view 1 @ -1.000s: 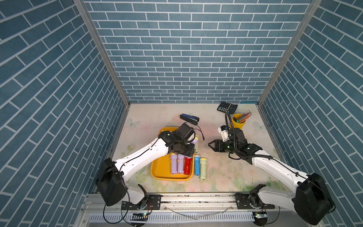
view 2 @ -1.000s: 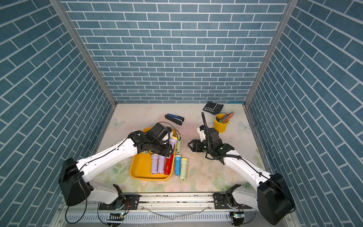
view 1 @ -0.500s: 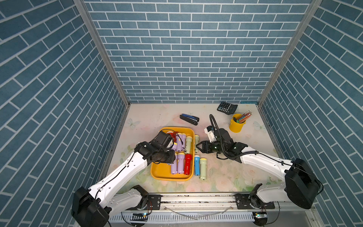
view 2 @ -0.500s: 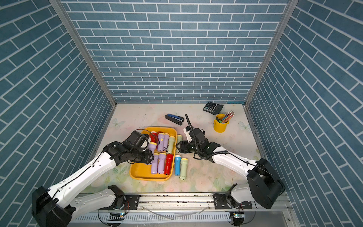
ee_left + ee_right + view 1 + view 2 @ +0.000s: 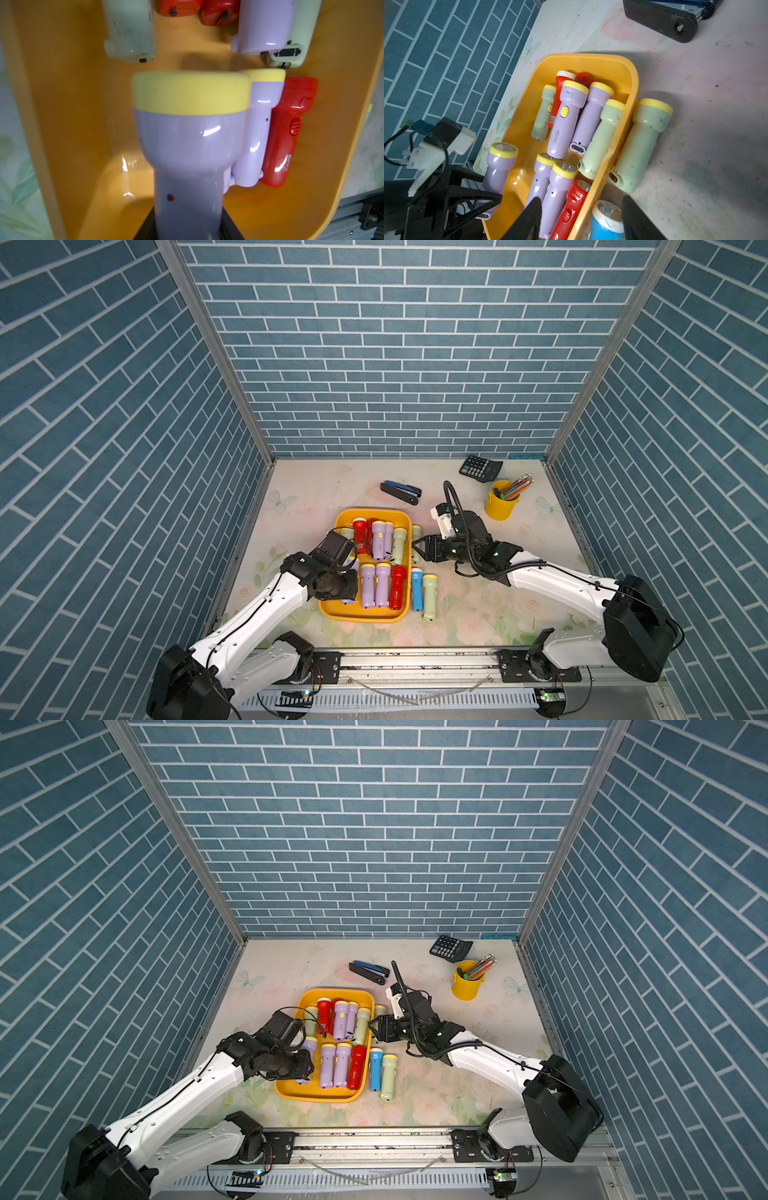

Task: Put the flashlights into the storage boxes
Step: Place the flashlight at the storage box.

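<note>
The yellow-orange storage box (image 5: 362, 617) (image 5: 316, 1098) lies near the table's front with several flashlights in two rows. My left gripper (image 5: 188, 228) (image 5: 347, 587) is shut on the handle of a lilac flashlight (image 5: 187, 135) (image 5: 500, 164), held over the box's near left part (image 5: 72, 104). My right gripper (image 5: 581, 201) (image 5: 415, 551) (image 5: 374, 1029) stands open at the box's right rim (image 5: 591, 60), empty. A pale green flashlight (image 5: 641, 143) lies outside against that rim. A blue one (image 5: 417, 589) (image 5: 606, 220) and another pale green one (image 5: 429, 597) lie on the table just right of the box.
A black and blue stapler (image 5: 401, 492) lies behind the box. A yellow pencil cup (image 5: 502, 502) and a black calculator (image 5: 480, 467) stand at the back right. Blue brick walls close in the table on three sides.
My left gripper has drawn back from the box's far right toward its near left, still holding the lilac flashlight. My right gripper has moved left up to the box's right rim.
</note>
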### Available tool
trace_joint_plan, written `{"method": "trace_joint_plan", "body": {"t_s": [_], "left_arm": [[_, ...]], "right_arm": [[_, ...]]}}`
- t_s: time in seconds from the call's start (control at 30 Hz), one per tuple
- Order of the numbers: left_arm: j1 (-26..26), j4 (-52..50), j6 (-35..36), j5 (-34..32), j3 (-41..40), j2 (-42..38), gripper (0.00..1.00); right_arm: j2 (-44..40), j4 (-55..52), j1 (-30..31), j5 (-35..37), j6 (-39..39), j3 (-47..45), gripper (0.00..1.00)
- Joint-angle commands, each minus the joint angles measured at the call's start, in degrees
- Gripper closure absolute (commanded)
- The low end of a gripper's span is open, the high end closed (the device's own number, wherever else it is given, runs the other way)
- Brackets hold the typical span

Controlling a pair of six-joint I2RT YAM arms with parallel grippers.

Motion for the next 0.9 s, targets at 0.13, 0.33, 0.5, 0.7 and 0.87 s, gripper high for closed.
{"method": "trace_joint_plan", "body": {"t_s": [0.13,0.33,0.5,0.7,0.87], "left_arm": [[0.5,6.5,-1.5,2.3,-4.0,3.3,0.65],[0.4,7.4,-1.1,1.1,-5.0,5.5,0.65],[0.4,9.4,-1.2,0.9,-5.8,6.6,0.62],[0.5,9.7,-0.9,0.3,-5.3,7.6,0.55],[0.4,9.1,-0.6,-0.5,-4.4,7.4,0.51]], "right_arm": [[-1.1,0.8,0.2,1.0,-0.3,-0.3,0.38],[-2.3,0.0,0.2,2.0,-0.5,-0.9,0.38],[-2.0,-0.1,0.2,1.9,-0.5,-0.7,0.38],[-1.9,-0.3,0.2,1.8,-0.6,-0.4,0.38],[-1.8,-0.4,0.2,1.9,-0.6,-0.4,0.38]]}}
